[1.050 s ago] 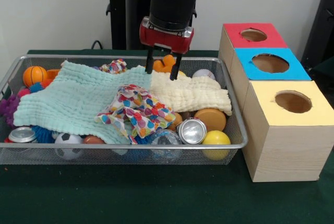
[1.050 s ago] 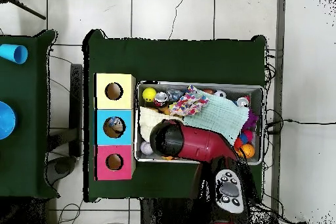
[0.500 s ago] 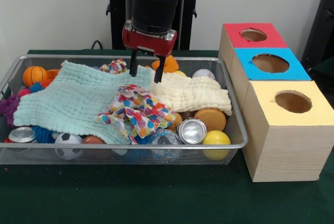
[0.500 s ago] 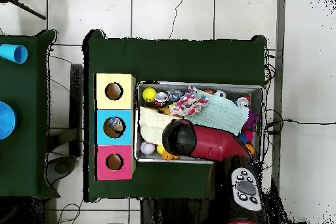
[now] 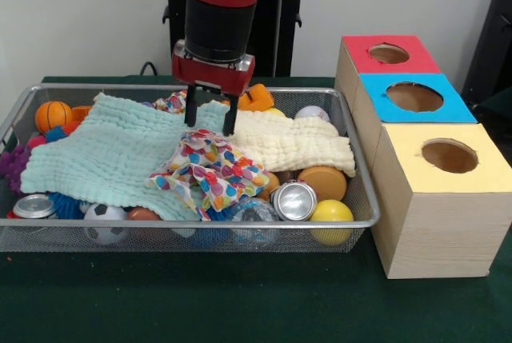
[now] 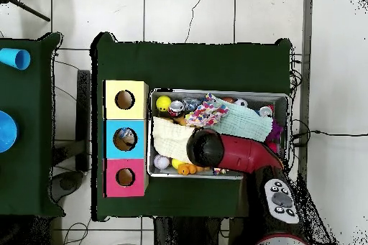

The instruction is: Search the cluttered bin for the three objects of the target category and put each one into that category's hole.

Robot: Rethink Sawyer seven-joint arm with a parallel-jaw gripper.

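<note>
Wire bin (image 5: 16,119) on green table: basketball (image 5: 53,115) far-left corner, mint cloth (image 5: 104,155) spread w/ long axis left-right. Gripper (image 5: 210,119) over cloth seam, fingers apart, nothing held. Cream cloth (image 5: 292,145) lies crosswise right of it; yellow ball (image 5: 331,213) front-right. Boxes: red (image 5: 388,55), blue (image 5: 414,97), yellow (image 5: 448,157) holes face up.

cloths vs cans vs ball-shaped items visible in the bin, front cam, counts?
Cloths: 4, the mint green muslin cloth, cream muslin cloth, two polka-dot patterned cloths
Cans: 2, the silver can by the yellow ball, silver can at the front corner
Balls: more than 4, including orange basketball, soccer ball, yellow ball, white ball
Total: more than 10
</note>
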